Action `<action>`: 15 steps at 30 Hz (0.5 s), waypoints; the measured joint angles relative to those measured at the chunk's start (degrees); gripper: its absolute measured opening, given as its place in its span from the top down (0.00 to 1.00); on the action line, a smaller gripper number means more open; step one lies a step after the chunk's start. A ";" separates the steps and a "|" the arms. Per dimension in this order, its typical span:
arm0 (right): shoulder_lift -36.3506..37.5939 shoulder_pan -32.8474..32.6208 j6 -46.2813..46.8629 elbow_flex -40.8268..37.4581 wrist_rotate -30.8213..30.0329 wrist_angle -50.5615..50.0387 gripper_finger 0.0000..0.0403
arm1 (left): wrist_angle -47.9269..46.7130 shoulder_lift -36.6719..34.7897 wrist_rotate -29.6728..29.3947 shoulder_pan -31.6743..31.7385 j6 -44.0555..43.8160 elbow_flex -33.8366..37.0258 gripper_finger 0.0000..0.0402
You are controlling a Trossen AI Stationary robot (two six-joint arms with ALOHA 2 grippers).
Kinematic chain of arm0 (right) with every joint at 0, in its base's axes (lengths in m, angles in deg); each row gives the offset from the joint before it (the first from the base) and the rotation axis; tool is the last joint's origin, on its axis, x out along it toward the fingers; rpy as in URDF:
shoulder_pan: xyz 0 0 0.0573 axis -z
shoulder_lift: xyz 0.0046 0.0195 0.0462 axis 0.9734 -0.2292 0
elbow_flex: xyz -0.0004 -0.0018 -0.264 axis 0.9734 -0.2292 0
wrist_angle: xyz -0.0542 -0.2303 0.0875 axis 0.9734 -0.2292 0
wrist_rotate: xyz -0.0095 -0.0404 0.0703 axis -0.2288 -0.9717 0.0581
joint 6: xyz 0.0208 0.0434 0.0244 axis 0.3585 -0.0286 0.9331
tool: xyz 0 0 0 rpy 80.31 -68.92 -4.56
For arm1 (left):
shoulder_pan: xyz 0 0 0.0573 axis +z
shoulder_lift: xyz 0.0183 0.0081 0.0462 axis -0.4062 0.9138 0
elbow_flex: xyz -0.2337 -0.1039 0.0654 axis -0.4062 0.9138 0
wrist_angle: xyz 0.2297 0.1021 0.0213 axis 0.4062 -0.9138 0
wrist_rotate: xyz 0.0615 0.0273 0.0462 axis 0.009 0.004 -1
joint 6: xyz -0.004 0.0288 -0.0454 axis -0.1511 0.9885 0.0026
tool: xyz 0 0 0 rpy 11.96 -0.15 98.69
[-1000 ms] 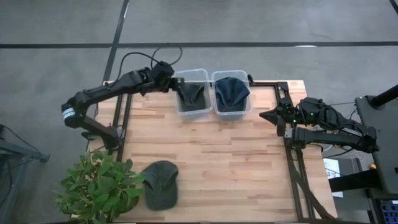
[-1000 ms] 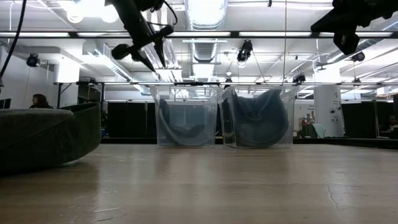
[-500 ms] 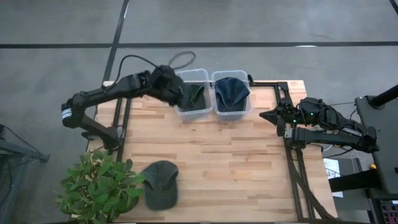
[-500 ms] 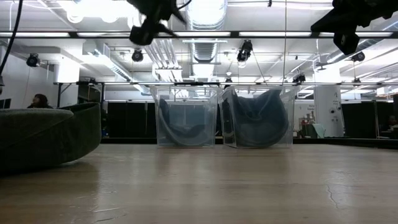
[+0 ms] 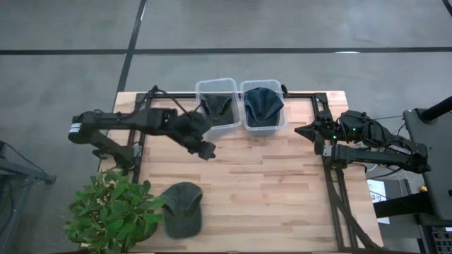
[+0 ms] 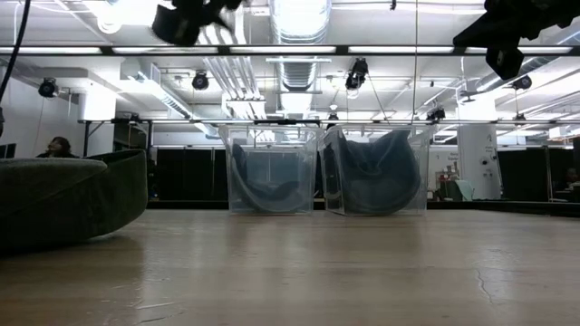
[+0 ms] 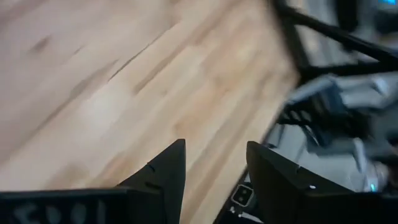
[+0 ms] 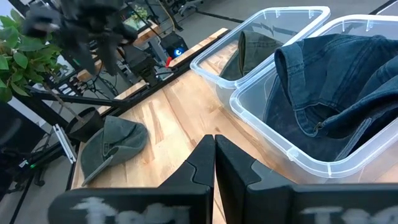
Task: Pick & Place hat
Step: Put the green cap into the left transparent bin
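Observation:
A green cap (image 5: 182, 209) lies flat on the table near its near-left corner, beside the plant; it also shows in the low view (image 6: 63, 201) and the right wrist view (image 8: 112, 147). Another dark green hat (image 5: 217, 106) lies in the left clear bin. A blue denim hat (image 5: 263, 103) fills the right bin (image 8: 323, 93). My left gripper (image 5: 205, 149) hovers open over bare wood in front of the left bin, holding nothing (image 7: 211, 171). My right gripper (image 5: 300, 130) waits shut at the table's right edge (image 8: 214, 155).
Two clear plastic bins (image 5: 209, 125) (image 5: 248, 127) stand side by side at the far edge. A potted plant (image 5: 113, 212) overhangs the near-left corner next to the cap. A dark metal frame (image 5: 332, 176) runs along the right edge. Bare wood (image 5: 268, 190) spreads across the middle.
My left gripper has swung from beside the left bin's far-left corner toward the table's near edge, and now hangs over the wood in front of that bin. The hat in the left bin stays where it was. The right arm has kept still.

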 joint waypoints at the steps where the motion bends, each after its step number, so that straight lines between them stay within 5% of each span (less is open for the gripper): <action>1: 0.00 0.01 0.00 0.00 0.01 -0.02 0.98 | -1.87 0.00 -0.85 -0.37 -3.32 0.50 0.60; 7: 0.01 0.00 0.00 0.00 0.07 -0.02 0.98 | -12.56 0.09 -0.03 -2.01 -21.48 5.50 0.60; 15: 0.01 0.02 -0.02 0.00 0.09 -0.02 0.98 | -13.68 0.11 5.22 -6.70 -36.21 13.89 0.60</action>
